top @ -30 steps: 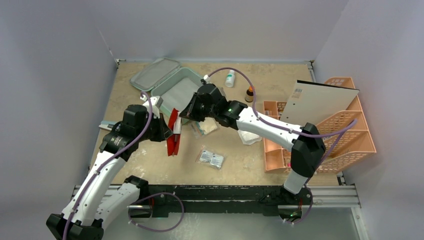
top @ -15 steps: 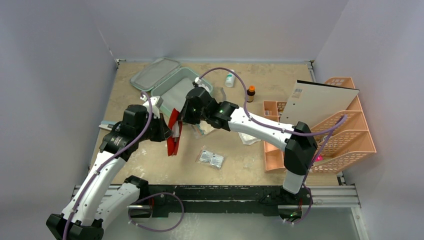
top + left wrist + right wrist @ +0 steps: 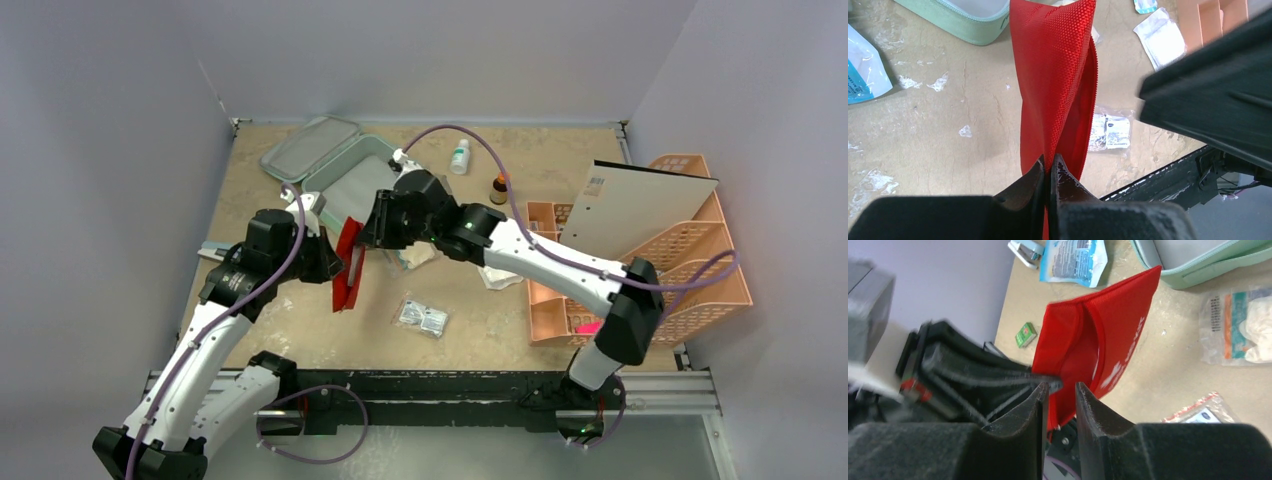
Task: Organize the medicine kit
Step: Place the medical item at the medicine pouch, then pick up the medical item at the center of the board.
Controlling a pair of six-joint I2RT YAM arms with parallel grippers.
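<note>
Red zip pouch [image 3: 347,265] hangs upright, clamped in the left pincer [image 3: 1047,167]. The right pincer [image 3: 1062,390], shut a second ago, now stands slightly apart beside it, having just let go of a packet in the pouch. The mint-green medicine kit [image 3: 340,185] lies open on the surface, upper left of centre.

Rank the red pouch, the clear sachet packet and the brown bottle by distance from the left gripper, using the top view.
1. red pouch: clamped in the left gripper.
2. clear sachet packet: on the table, to the gripper's right.
3. brown bottle: far right, beside the peach rack.
</note>
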